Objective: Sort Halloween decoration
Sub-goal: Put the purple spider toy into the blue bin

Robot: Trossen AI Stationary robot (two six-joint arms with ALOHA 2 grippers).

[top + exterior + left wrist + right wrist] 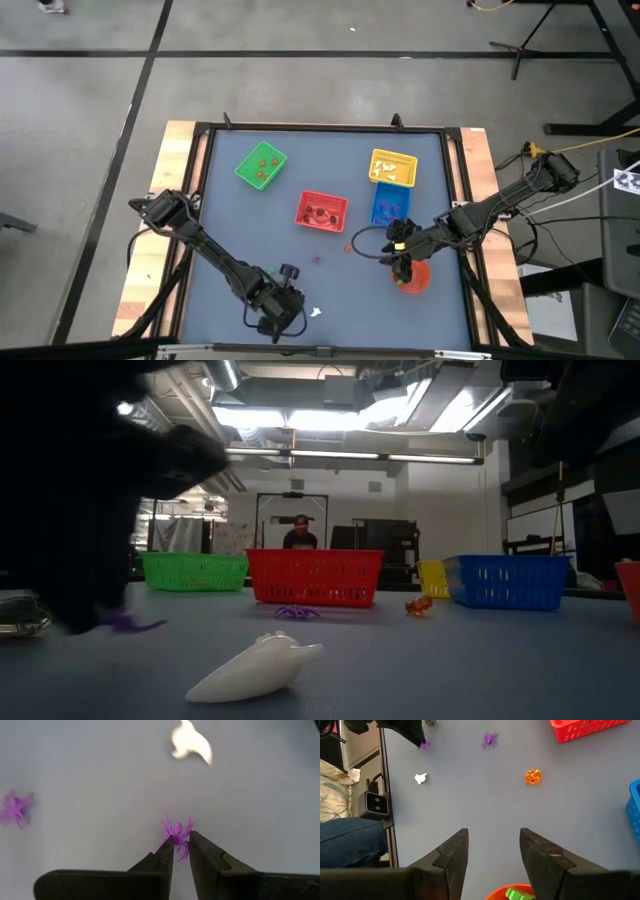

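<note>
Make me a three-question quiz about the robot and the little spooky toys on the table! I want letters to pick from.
1. Where is the small white ghost toy?
A. in the red square basket
B. on the bare grey table
C. in the right gripper

2. How many square baskets stand on the table?
A. two
B. six
C. four

3. What is the left gripper doing?
A. pinching a tiny purple spider
B. hanging wide open
C. holding the orange toy

Answers:
1 B, it lies alone on the table top.
2 C, the green basket, red basket, yellow basket and blue basket show from above.
3 A, its fingers close on the purple spider.
</note>
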